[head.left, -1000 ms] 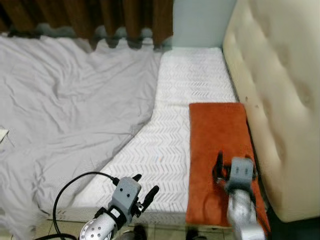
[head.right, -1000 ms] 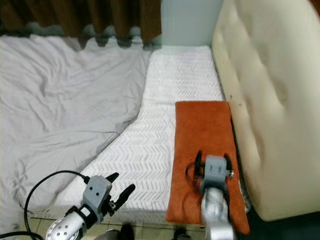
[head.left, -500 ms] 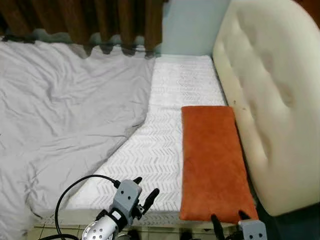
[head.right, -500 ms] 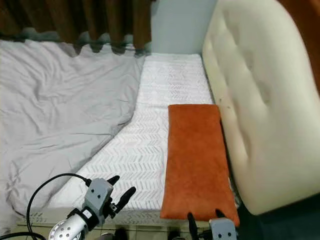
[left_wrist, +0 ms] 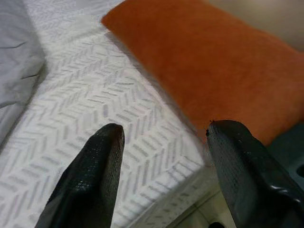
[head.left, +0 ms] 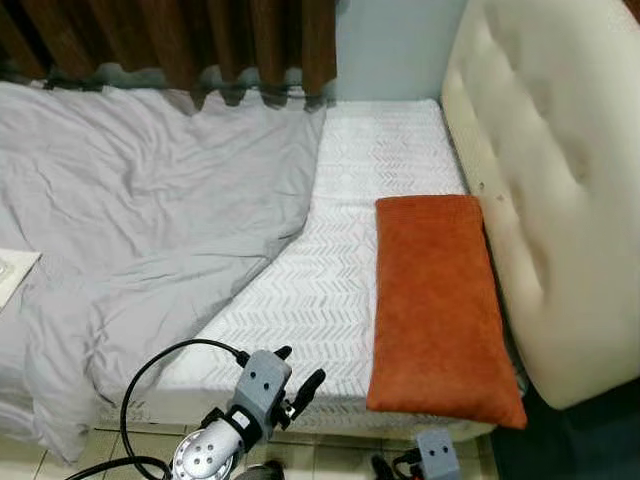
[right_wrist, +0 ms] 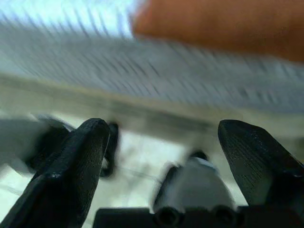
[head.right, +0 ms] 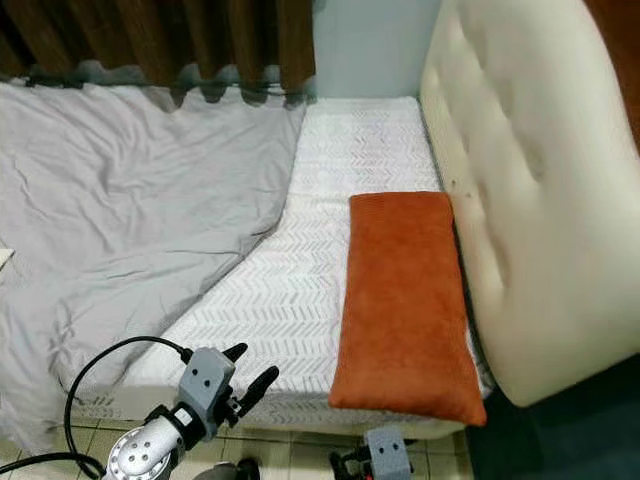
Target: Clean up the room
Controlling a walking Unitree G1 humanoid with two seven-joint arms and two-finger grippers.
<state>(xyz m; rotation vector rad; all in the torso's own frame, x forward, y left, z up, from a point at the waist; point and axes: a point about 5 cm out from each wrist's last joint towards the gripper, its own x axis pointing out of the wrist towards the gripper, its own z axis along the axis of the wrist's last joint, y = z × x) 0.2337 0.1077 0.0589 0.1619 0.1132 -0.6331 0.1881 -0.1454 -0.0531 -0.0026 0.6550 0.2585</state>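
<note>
Lying on the white mattress [head.left: 340, 290], the orange pillow [head.left: 437, 300] sits right beside the cream headboard [head.left: 540, 180]. A gray blanket [head.left: 140, 220] covers the mattress on the far side from the pillow, and brown curtains [head.left: 190, 40] hang behind it. The left gripper [head.left: 297, 378] hangs near the mattress edge. The right gripper [head.left: 400, 465] is low and partly cut off.

From the left wrist, the left fingers [left_wrist: 90, 180] are spread apart with nothing between them, pointing at the pillow.

From the right wrist, everything is blurry. The right fingers [right_wrist: 71, 166] are wide apart below the mattress edge.
</note>
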